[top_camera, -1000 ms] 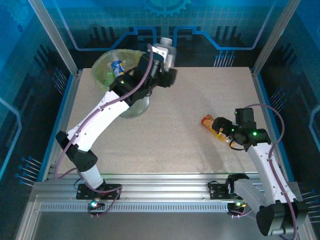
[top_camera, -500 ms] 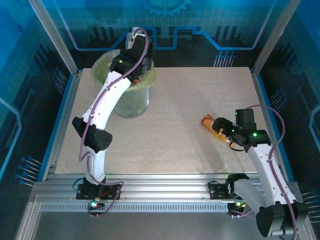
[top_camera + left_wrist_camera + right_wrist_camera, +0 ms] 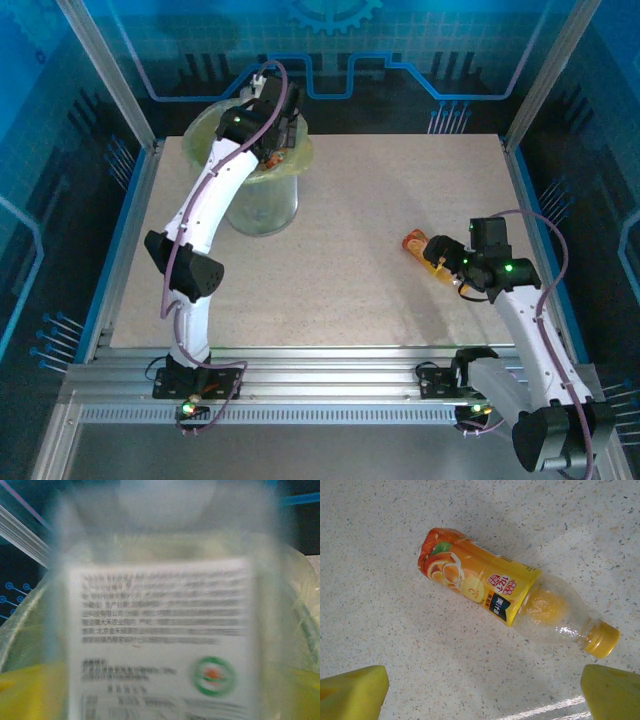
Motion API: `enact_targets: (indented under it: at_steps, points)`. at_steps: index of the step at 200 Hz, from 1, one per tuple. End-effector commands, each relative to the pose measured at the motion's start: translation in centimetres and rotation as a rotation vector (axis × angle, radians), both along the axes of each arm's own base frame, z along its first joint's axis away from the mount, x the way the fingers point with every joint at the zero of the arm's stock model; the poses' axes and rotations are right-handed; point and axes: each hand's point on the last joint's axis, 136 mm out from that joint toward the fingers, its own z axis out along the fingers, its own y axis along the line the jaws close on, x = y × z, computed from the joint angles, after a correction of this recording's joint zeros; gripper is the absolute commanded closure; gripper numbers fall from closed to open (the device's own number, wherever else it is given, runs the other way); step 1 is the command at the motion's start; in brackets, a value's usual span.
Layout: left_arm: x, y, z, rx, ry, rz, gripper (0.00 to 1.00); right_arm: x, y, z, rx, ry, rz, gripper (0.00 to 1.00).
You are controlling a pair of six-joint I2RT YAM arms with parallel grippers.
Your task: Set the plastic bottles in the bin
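The left arm has swung in from beside the bin (image 3: pixel 262 210), and the left pincer (image 3: pixel 274 148) now hangs over its mouth. The clear bottle (image 3: pixel 160 630) is blurred right at the wrist lens, long axis up-down in that view. Gripped or just let go? Just let go. One more is nearly binned! The right pincer (image 3: pixel 485 687) is spread wide and empty above the orange bottle (image 3: pixel 510 602), which lies flat on the surface (image 3: pixel 395 530), cap lower right, base upper left.
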Motion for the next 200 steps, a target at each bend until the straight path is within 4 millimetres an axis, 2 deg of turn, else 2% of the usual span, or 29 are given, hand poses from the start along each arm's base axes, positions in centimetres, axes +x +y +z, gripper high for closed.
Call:
enact_targets:
  at_steps: [1,58,81,96,111,126,160,200]
  points:
    - [0.0,0.1,-0.5,-0.036,0.018,0.009,0.01,-0.1,-0.1,-0.3,0.014,0.007,-0.012,0.00]
    - [0.2,0.0,-0.1,-0.067,-0.001,0.002,0.01,0.0,0.0,-0.4,0.024,0.007,-0.012,0.00]
    - [0.2,-0.4,0.3,-0.100,-0.017,-0.009,0.17,0.1,0.2,-0.7,0.034,0.010,-0.010,0.00]
    - [0.3,-1.1,0.5,-0.145,-0.036,-0.033,0.22,0.1,0.4,-0.9,0.039,0.011,-0.008,0.00]
    - [0.4,-1.4,0.4,-0.175,-0.053,-0.038,0.22,0.2,0.5,-1.0,0.044,0.012,-0.006,0.00]
    - [0.4,-1.3,0.0,-0.172,-0.057,-0.024,0.16,0.2,0.6,-1.1,0.044,0.015,-0.002,0.00]
    - [0.5,0.4,-1.9,-0.142,-0.034,0.046,0.22,0.3,0.8,-1.3,0.047,0.023,0.005,0.00]
    - [-0.2,1.6,-3.7,-0.141,-0.012,0.092,0.16,0.3,0.9,-1.4,0.049,0.025,0.007,0.00]
